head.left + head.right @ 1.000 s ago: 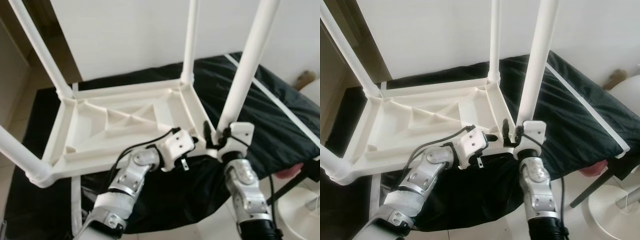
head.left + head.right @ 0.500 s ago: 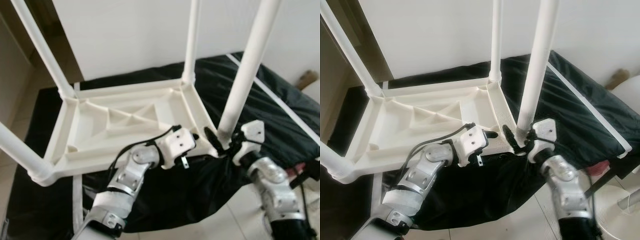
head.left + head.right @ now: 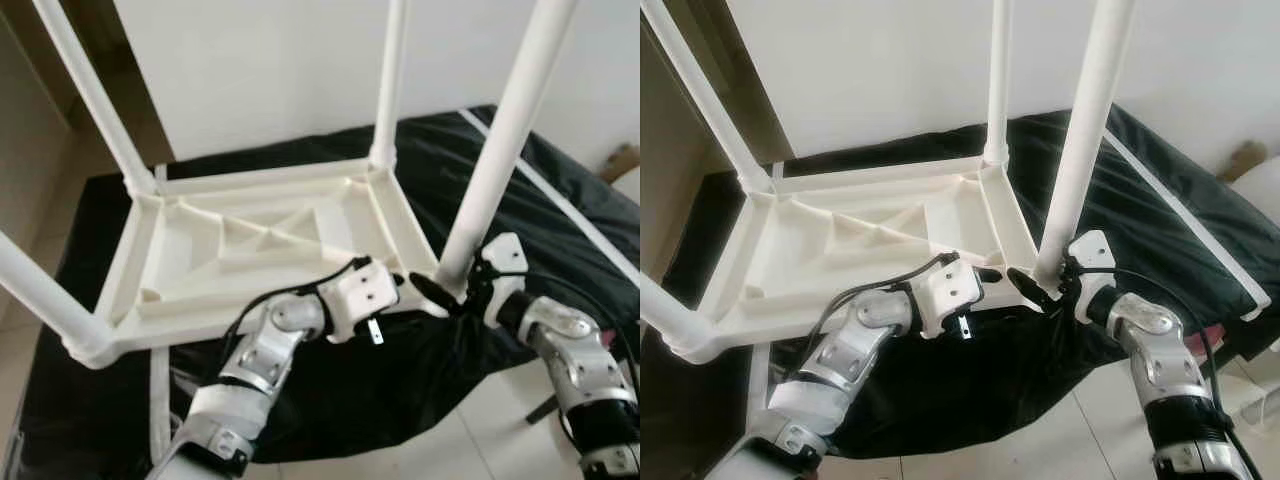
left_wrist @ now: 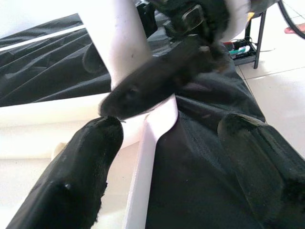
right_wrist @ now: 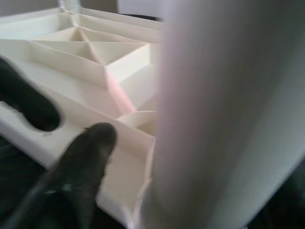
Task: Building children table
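Reaching in from the lower left, the left gripper (image 3: 400, 292) sits at the near rim of the upturned white plastic children's table (image 3: 260, 250), its jaws apart, one finger (image 4: 76, 176) over the white rim and the other over the black cloth. The right gripper (image 3: 440, 295) comes in from the right, bent at the wrist, at the foot of the near right white tube leg (image 3: 500, 150) (whether its jaws are apart or together I cannot tell). The table lies top down on a black cloth-covered bed (image 3: 560, 210), with four legs standing up, one at each corner.
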`<state>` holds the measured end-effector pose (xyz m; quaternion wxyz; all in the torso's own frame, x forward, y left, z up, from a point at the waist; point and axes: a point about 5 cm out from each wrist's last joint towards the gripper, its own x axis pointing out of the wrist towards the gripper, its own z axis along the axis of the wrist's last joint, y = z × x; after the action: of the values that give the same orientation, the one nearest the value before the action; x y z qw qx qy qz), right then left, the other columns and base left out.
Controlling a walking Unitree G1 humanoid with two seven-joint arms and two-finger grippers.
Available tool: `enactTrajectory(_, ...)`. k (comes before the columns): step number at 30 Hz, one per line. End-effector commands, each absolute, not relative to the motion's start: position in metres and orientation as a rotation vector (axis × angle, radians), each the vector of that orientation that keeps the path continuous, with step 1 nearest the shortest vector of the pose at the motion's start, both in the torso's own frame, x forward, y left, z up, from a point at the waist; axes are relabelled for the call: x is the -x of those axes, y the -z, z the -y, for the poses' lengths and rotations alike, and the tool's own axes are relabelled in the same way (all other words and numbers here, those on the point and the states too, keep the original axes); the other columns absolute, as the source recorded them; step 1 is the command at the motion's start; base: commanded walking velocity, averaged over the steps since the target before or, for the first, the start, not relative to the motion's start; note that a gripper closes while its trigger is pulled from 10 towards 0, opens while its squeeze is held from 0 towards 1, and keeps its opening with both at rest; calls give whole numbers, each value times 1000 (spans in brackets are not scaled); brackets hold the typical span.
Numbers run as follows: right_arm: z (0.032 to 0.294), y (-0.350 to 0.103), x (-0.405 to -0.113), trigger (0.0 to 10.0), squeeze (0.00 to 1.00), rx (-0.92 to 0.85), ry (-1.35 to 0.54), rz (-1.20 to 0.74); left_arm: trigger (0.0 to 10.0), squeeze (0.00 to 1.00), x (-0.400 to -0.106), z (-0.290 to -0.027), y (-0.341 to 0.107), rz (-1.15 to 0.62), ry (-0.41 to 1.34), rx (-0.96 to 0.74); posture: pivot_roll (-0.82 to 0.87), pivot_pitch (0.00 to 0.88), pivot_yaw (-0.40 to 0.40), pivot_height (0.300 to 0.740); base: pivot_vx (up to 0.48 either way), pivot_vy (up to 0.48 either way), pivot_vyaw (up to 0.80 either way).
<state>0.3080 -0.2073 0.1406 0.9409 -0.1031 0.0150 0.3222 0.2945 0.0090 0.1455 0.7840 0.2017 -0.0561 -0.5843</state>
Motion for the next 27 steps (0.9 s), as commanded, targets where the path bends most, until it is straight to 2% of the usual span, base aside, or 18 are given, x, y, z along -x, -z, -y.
enactTrajectory(1, 206, -139, -311, 4510, 0, 240, -688, -46, 10000, 0, -299, -9, -149, 142, 1179, -445, -78, 0, 66, 740, 0, 0, 0)
enactTrajectory(3, 208, -140, -316, 0, 0, 265, -710, -52, 10000, 0, -298, -8, -150, 147, 1183, -446, -76, 0, 66, 740, 0, 0, 0)
enactTrajectory(12, 211, -134, -308, 0, 0, 262, -729, -77, 10000, 0, -298, -9, -151, 149, 1175, -445, -76, 0, 62, 740, 0, 0, 0)
enactTrajectory(13, 211, -129, -304, 2863, 0, 250, -729, -99, 10000, 0, -298, -9, -150, 149, 1174, -447, -78, 0, 64, 740, 0, 0, 0)
enactTrajectory(14, 211, -125, -302, 8902, 0, 235, -730, -119, 10000, 0, -297, -9, -149, 148, 1174, -448, -81, 0, 66, 740, 0, 0, 0)
enactTrajectory(15, 211, -125, -302, 8902, 0, 235, -730, -119, 10000, 0, -297, -9, -149, 148, 1174, -448, -81, 0, 66, 740, 0, 0, 0)
enactTrajectory(16, 210, -122, -299, 10000, 0, 219, -719, -132, 10000, 0, -297, -9, -148, 145, 1175, -448, -83, 0, 68, 740, 0, 0, 0)
enactTrajectory(27, 196, -112, -290, 10000, 0, 201, -582, -93, 10000, 0, -298, -10, -146, 135, 1163, -451, -95, 0, 66, 740, 0, 0, 0)
